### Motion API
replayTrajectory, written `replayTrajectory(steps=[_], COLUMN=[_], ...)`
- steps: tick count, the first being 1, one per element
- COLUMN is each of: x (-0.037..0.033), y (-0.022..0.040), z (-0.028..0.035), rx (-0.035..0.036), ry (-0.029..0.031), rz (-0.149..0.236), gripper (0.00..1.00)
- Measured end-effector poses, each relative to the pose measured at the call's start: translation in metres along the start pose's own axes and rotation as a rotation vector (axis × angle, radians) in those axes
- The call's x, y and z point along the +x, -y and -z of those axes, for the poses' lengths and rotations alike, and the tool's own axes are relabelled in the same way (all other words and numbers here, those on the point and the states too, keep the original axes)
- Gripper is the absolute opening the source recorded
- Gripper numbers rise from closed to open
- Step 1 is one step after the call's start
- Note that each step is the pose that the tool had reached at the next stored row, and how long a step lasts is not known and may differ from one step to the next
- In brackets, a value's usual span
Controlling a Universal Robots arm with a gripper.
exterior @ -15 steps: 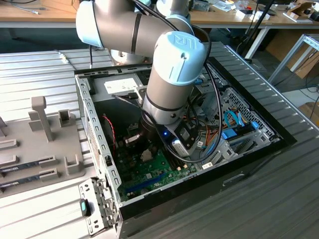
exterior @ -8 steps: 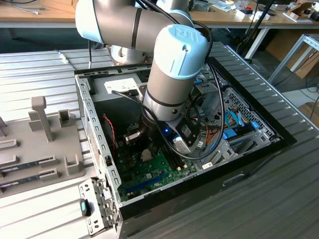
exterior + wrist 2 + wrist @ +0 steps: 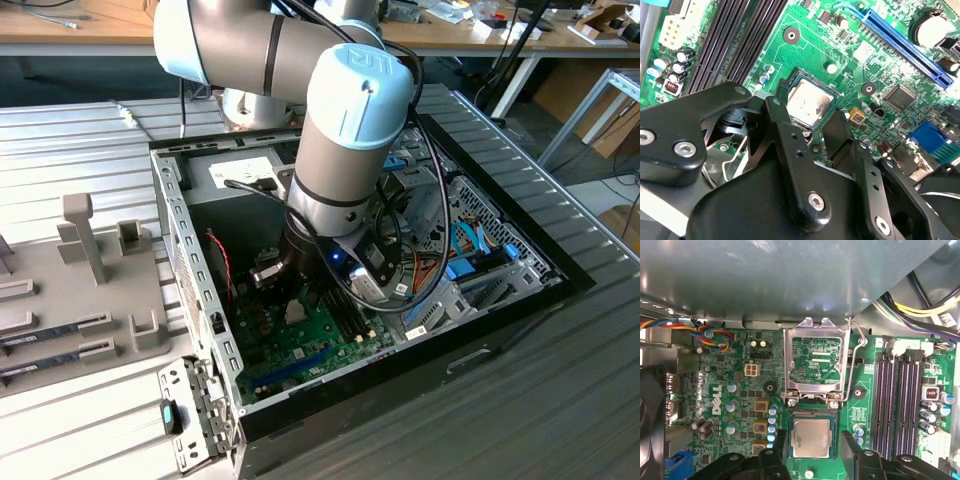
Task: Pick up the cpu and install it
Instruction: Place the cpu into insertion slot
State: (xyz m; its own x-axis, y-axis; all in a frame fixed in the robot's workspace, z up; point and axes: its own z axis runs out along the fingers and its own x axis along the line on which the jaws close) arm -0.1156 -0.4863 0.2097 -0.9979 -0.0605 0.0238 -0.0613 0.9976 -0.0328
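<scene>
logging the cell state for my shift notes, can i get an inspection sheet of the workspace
surface: green motherboard inside an open computer case, on a ribbed metal table
job's things: cpu lies flat in its socket; load plate flipped up
clutter: grey fixture with upright posts at the exterior view's left
pincer: pincer open, fingers flanking the cpu, gaps visible in the first wrist view
cables: coloured wire bundle and yellow-black wires beside the board
surroundings: wooden workbenches behind
</scene>
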Motion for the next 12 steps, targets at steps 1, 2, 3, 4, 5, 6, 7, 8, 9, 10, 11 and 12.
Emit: replayTrajectory(steps=[1,2,3,4,5,6,7,8,9,10,11,12], x=[0.0001,0.0000,0.0000,0.0001,0.0004,0.0008,0.0009,0.0009,0.0009,0.0008,0.0006,0.0005], y=[0.0000,0.0000,0.0000,0.0000,0.0000,-0.0002,-0.0002,-0.0007,-0.0017,-0.0031,-0.0062,-0.0063], z=[-0.0006,-0.0014,-0.0014,-0.0014,-0.0015,-0.0015,-0.0016,-0.0016,-0.0017,-0.0016,-0.0016,-0.0017], rx=[-0.0001,-0.0001,-0.0001,-0.0001,-0.0002,-0.0003,-0.0003,-0.0003,-0.0003,-0.0003,-0.0005,-0.0004], ry=[-0.0010,-0.0022,-0.0024,-0.0025,-0.0025,-0.0024,-0.0025,-0.0024,-0.0025,-0.0025,-0.0023,-0.0024], rz=[0.000,-0.003,-0.005,-0.006,-0.006,-0.007,-0.007,-0.007,-0.007,-0.007,-0.007,-0.007], gripper=[0.55,0.55,0.55,0.55,0.55,0.55,0.55,0.55,0.55,0.55,0.53,0.53])
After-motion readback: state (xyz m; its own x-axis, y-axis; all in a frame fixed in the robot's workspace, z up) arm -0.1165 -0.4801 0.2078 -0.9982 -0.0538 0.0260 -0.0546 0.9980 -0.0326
